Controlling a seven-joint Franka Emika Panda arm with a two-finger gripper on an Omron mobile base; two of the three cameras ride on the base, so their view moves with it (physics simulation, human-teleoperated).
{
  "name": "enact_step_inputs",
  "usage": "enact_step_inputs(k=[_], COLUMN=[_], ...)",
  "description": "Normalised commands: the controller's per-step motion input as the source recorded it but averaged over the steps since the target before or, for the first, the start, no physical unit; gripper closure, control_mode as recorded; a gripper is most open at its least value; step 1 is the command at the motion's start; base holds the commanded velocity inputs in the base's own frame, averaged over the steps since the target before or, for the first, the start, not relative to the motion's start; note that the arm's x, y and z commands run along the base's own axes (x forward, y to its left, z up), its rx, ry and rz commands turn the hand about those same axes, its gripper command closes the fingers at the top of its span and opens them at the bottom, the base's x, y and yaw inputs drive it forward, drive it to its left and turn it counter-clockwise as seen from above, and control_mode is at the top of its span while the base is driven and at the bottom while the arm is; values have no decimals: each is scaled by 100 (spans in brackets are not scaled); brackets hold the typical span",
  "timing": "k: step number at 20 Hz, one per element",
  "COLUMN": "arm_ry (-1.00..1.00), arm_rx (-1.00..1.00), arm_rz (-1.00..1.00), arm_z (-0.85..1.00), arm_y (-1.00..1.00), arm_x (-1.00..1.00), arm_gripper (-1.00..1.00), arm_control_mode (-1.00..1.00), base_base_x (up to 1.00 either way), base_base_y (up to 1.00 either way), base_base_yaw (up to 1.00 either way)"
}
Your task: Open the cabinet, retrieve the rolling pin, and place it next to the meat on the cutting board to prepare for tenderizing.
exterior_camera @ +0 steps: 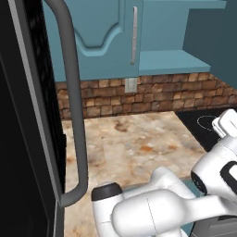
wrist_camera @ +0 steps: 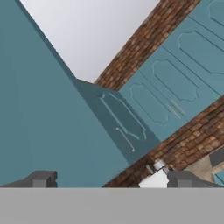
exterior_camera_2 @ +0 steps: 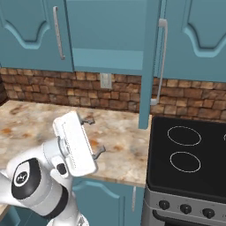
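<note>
1. From the right base view I see the teal wall cabinet (exterior_camera_2: pixel 106 35) with one door swung out edge-on toward me; its long silver bar handle (exterior_camera_2: pixel 161 62) shows on the far face of that door. The left door, with its own slim handle (exterior_camera_2: pixel 58 33), is shut.
2. The two-finger gripper (exterior_camera_2: pixel 94 137) sits well above the marbled tan counter (exterior_camera_2: pixel 119 132), jaws spread wide, nothing between them. In the hand view the dark finger tips (wrist_camera: pixel 41 178) stand far apart, aimed up at the cabinet fronts.
3. The teal shelf (exterior_camera_2: pixel 108 59) inside the opening is visible, but I can't make out the small wooden rolling pin on it. Its place is undetermined from here; I judge it's deeper in or higher up.
4. Handling judgement: a wooden pin should be light, rigid and not fragile, but round, so it may roll if nudged.
5. I'd take it at mid-barrel, jaws across the axis, not by a tapered end.
6. The meat and cutting board are also unlocated. The black cooktop (exterior_camera_2: pixel 190 154) lies right of the counter.
</note>
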Motion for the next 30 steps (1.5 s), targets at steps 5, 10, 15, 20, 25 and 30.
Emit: enact_step_inputs(k=[5,10,15,20,25,30], arm_ry=[-7,0,-9,-10,-10,-5], arm_rx=[29,22,19,10,10,8], arm_rz=[-3,-6,2,7,13,18], arm_z=[14,13,59,92,90,77], arm_y=[98,95,59,45,48,67], arm_x=[2,3,0,0,0,1], arm_gripper=[-100,-100,-100,-100,-100,-100], arm_control_mode=[-100,-100,-100,-100,-100,-100], base_base_x=[0,0,0,0,0,0], base_base_y=[0,0,0,0,0,0], base_base_yaw=[0,0,0,0,0,0])
